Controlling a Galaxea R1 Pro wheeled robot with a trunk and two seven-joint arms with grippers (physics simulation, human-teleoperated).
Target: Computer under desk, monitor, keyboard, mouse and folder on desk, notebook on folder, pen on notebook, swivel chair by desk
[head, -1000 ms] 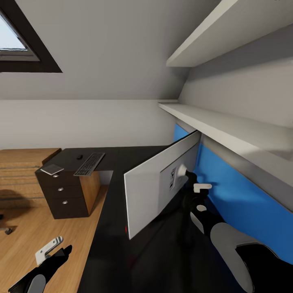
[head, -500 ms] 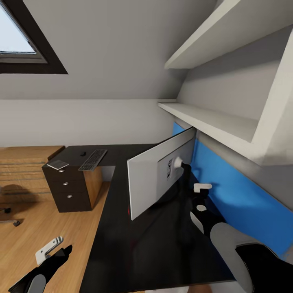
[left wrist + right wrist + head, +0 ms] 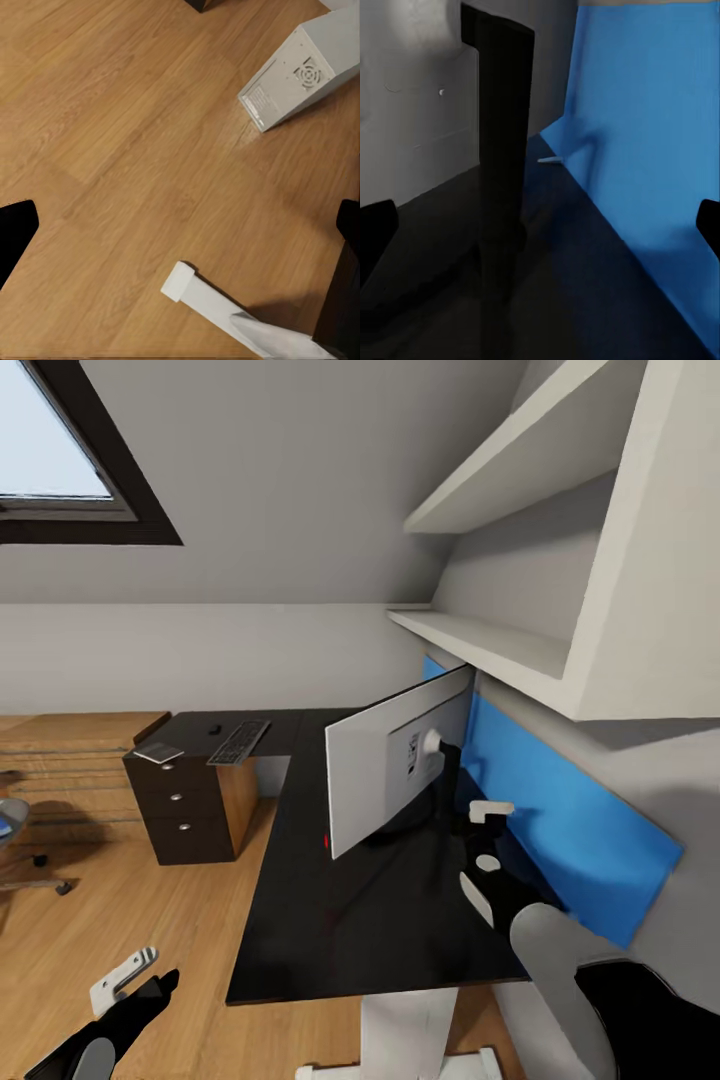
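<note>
Monitor (image 3: 385, 775) stands on the black counter (image 3: 330, 920), its pale back toward my head camera, screen facing away to my left. Its long axis runs from near-left to far-right, toward the blue panel (image 3: 560, 830) on the wall; red light at its near lower corner.

My right end effector (image 3: 485, 838) hangs over the counter just behind the monitor, between its stand and the blue panel. Right wrist view gives what the head view lacks: the black stand post (image 3: 502, 150) close up, upright, with my two dark fingertips (image 3: 375, 232) spread wide at the frame edges, pinching nothing.

Keyboard (image 3: 238, 741) lies on the far wing of the counter, long axis running away from me. Mouse (image 3: 214, 730) just beside it; notebook (image 3: 159, 752) near the corner above the drawers.

My left end effector (image 3: 125, 980) hangs low over the wood floor (image 3: 130, 900), fingers spread, empty. Left wrist view adds the computer (image 3: 300, 71) standing on the floor.

Chair base (image 3: 40, 875) at the left edge, well apart from the counter.
</note>
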